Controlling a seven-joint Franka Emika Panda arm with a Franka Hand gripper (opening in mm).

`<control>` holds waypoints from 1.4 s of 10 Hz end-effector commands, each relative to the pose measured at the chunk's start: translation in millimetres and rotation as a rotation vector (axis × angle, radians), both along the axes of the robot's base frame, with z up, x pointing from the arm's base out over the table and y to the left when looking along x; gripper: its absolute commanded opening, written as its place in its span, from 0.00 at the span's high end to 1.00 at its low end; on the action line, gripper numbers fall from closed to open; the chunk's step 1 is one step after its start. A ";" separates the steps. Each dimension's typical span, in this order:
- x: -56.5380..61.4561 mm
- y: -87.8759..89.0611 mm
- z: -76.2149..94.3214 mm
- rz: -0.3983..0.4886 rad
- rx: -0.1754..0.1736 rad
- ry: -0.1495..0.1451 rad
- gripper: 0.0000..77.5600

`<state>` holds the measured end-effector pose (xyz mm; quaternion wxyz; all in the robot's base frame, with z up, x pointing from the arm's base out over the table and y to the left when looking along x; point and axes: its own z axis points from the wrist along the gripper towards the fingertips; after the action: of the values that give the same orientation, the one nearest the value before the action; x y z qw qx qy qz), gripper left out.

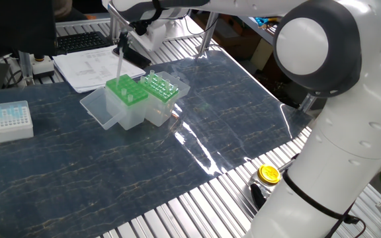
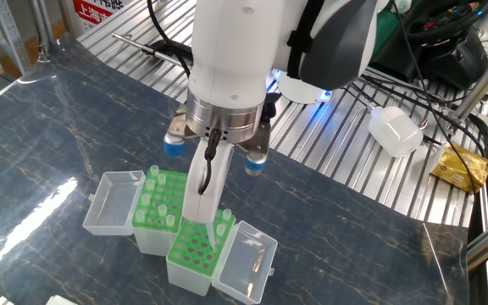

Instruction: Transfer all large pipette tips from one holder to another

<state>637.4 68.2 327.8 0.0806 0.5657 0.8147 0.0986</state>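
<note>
Here, operator, is your inventory of the bench. Item one: the Franka arm [image 2: 235, 51] reaches down over two green tip racks; its gripper [image 1: 120, 47] sits low on a white pipette-like tool [image 2: 202, 191], and you cannot tell from either view whether the jaws are apart or clamped. Item two: one long clear tip [image 1: 120, 66] hangs below the tool, its point just above the racks. Item three: the left-hand rack [image 2: 158, 203] in the other fixed view, with several large pipette tips [image 2: 153, 175] standing upright in it, collars up, mostly along its far and middle rows. Item four: the neighbouring rack [image 2: 195, 246], touching the first, with most holes bare and two tips [image 2: 225, 222] near its far corner. Item five: each rack has a clear hinged lid [image 2: 113, 202] lying open and flat on the dark marbled mat [image 1: 144, 165]. Item six: a small white box of short bluish tips [image 1: 6, 121], well apart at the mat's edge. Item seven: papers [image 1: 88, 67] behind the racks, and a yellow cap [image 1: 268, 174] on the slatted aluminium table [image 1: 197, 205].
</note>
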 end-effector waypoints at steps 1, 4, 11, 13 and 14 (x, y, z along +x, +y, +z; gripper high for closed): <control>0.7 0.7 -8.0 0.009 -0.011 -0.004 0.98; -2.2 -3.6 -20.8 0.026 -0.024 -0.005 0.98; -4.4 -4.2 -29.0 0.013 -0.017 0.003 0.00; -4.4 -4.2 -29.0 0.013 -0.017 0.003 0.00; -4.4 -4.2 -29.0 0.013 -0.017 0.003 0.00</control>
<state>632.8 64.1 298.0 0.0847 0.5556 0.8222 0.0897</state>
